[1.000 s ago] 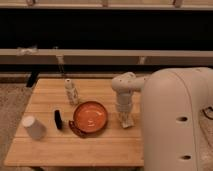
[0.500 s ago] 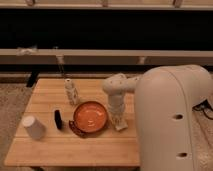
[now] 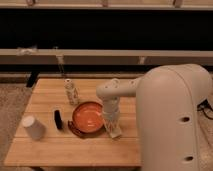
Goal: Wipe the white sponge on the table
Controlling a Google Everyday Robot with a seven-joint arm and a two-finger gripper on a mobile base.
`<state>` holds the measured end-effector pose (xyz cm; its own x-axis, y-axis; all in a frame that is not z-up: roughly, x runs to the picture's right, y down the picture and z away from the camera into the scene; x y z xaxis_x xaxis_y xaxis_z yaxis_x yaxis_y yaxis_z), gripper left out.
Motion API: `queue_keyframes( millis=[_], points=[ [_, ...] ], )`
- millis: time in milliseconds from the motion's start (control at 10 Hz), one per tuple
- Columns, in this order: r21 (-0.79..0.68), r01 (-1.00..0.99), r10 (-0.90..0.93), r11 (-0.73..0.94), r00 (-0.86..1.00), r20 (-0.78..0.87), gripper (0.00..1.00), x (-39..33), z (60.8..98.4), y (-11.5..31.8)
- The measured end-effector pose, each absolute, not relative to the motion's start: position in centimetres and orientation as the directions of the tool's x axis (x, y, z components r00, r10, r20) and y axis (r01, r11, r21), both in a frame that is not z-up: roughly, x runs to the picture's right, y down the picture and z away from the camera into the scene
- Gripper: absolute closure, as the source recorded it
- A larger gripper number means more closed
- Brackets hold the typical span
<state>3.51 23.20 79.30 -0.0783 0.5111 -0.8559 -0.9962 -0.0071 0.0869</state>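
My gripper (image 3: 114,128) points down at a slight tilt over the table (image 3: 60,150), just right of the orange bowl (image 3: 88,116). It hangs from the big white arm (image 3: 170,115) that fills the right side of the camera view. At its lower tip a small pale block, the white sponge (image 3: 116,133), rests against the wooden planks. The gripper covers most of the sponge.
A white upturned cup (image 3: 33,127) stands at the front left. A small black object (image 3: 58,119) lies left of the bowl, and a patterned white bottle (image 3: 72,92) stands behind it. A dark wall with a rail runs behind the table.
The gripper and forearm have slid left along the table toward the orange bowl and slightly nearer the front edge. The bowl has shifted slightly left; the cup and bottle have not moved.
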Motion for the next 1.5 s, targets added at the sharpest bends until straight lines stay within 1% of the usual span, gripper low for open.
queue_keyframes(
  millis=[100, 200, 400, 500, 600, 1000, 1300, 1500],
  points=[
    [0.099, -0.995, 0.502, -0.017, -0.094, -0.86, 0.64, 4.1, 78.8, 23.6],
    [0.116, -0.993, 0.487, -0.032, -0.117, -0.866, 0.53, 4.8, 78.4, 24.2],
    [0.155, -0.986, 0.452, -0.062, -0.166, -0.876, 0.33, 6.8, 77.5, 25.2],
    [0.18, -0.98, 0.438, -0.083, -0.198, -0.877, 0.25, 8.2, 77.1, 25.7],
    [0.218, -0.97, 0.419, -0.11, -0.244, -0.874, 0.2, 9.8, 76.7, 26.4],
    [0.278, -0.941, 0.415, -0.193, -0.335, -0.846, 0.2, 12.4, 76.4, 26.3],
    [0.253, -0.935, 0.467, -0.25, -0.345, -0.814, 0.2, 12.7, 75.5, 24.4],
    [0.247, -0.934, 0.478, -0.258, -0.345, -0.808, 0.2, 12.8, 75.3, 24.1]
  ],
)
